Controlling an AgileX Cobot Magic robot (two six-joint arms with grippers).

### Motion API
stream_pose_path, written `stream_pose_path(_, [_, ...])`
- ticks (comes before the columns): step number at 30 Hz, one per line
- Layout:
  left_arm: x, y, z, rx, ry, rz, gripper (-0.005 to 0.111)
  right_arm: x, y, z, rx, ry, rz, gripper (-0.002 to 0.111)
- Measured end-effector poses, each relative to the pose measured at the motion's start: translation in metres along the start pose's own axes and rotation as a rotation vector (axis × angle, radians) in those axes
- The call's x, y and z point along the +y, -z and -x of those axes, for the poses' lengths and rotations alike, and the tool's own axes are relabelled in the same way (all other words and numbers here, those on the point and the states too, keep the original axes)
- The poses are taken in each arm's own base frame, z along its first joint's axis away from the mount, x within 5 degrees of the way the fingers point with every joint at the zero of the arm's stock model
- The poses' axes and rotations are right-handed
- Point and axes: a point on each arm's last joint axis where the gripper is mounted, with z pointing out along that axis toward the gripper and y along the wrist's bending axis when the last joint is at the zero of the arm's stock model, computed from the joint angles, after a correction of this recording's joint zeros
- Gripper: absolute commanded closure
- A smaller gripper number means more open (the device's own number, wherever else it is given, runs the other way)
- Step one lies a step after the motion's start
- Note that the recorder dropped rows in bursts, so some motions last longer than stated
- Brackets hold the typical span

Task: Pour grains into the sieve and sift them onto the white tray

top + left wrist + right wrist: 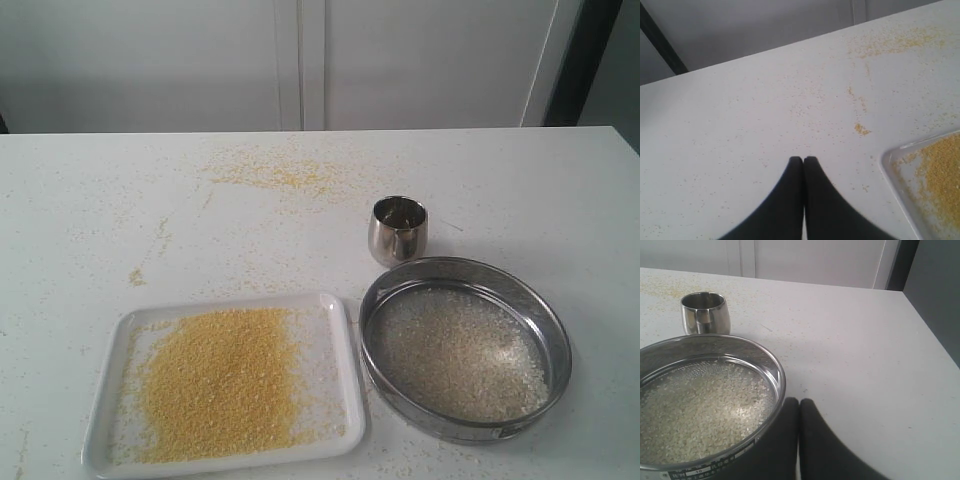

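Observation:
The round steel-rimmed sieve (466,347) sits on the table at the front right, with pale rice-like grains (458,354) on its mesh. Left of it lies the white tray (338,330), covered with fine yellow meal (220,380). Neither gripper shows in the exterior view. My left gripper (803,160) is shut with nothing in it, above bare table beside a corner of the white tray (891,159). My right gripper (799,402) is shut and empty, close beside the rim of the sieve (777,371); whether it touches the rim I cannot tell.
A small shiny steel cup (398,230) stands upright just behind the sieve, also in the right wrist view (705,313). Thin yellow crumbs (275,172) are strewn over the table's far middle and left. The table's right edge (930,335) lies beyond the sieve.

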Motion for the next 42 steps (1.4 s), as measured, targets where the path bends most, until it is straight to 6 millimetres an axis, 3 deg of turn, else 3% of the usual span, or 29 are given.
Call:
stream_pose_path(11, [-0.002,0.013,-0.029,-0.073,0.052,0.083,0.107,0.000,0.000,0.000,0.000,0.000,0.000,0.108])
stream_pose_path(33, [-0.022,-0.017,-0.109,-0.014,0.160,0.032,0.107,0.000,0.000,0.000,0.000,0.000,0.000,0.108])
stream_pose_path(42, [-0.022,-0.018,-0.112,-0.016,0.166,0.031,0.107,0.000,0.000,0.000,0.000,0.000,0.000,0.108])
